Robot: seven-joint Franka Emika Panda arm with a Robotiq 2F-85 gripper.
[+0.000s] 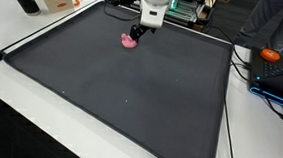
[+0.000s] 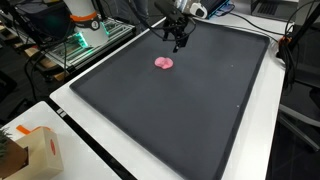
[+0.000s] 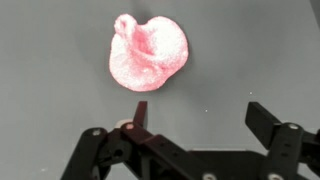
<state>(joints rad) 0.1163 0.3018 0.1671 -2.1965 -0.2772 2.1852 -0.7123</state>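
Pink soft lump (image 3: 148,52): a small crumpled mass of soft, fuzzy-looking material, matte and finely speckled. Its outline is rounded and lobed. A raised fold curls round a shallow hollow at the middle, and a small knob stands out on one side. In the wrist view the knob points to the upper left, away from the fingers. The lump is only slightly wider than it is tall there, so no clear long axis shows. In both exterior views (image 1: 130,43) (image 2: 164,63) it reads as a low, flat mound.

It lies on a dark grey mat (image 1: 130,103) with a smooth, dull surface and a thin dark border. Its place is near the edge of the table where the arm reaches in, well apart from the opposite edge and from the near corners.

Gripper (image 3: 197,110): black metal linkages with flat fingers (image 3: 140,108). The jaws stand wide apart with nothing between them. The lump lies just ahead of the fingertips and clear of them. In both exterior views the gripper (image 1: 137,33) (image 2: 180,42) hangs just beside the lump.

The white table (image 1: 19,106) frames the mat on all sides. A cardboard box (image 2: 30,152) sits at one corner.
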